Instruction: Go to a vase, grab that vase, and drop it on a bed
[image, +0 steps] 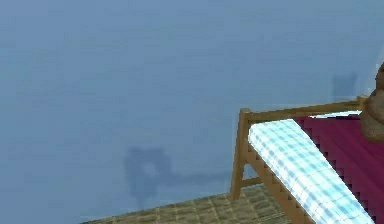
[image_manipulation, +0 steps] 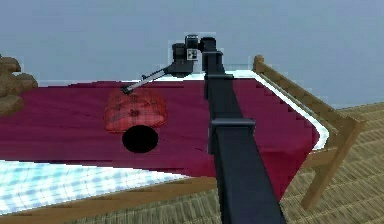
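Observation:
In the arm side view the dark arm (image_manipulation: 232, 130) reaches out over a bed (image_manipulation: 300, 120) covered by a dark red blanket (image_manipulation: 60, 115). The gripper (image_manipulation: 130, 89) is at its far end, fingers pointing left and down. Just under the fingertips is a rounded reddish thing (image_manipulation: 135, 112), possibly the vase, seen against the blanket with a round dark patch (image_manipulation: 140, 140) below it. I cannot tell whether the gripper holds it. The bed's wooden frame (image: 243, 150), its blue-white checked sheet (image: 300, 165) and the red blanket (image: 350, 150) also show at the forward view's right.
A plain blue wall (image: 120, 90) stands ahead, with woven floor (image: 200, 210) below it. A brown lumpy thing (image_manipulation: 10, 85) lies at the bed's end, at the arm side view's left; the brown lump (image: 376, 105) also shows at the forward view's right edge. The wooden footboard (image_manipulation: 335, 125) stands at the right.

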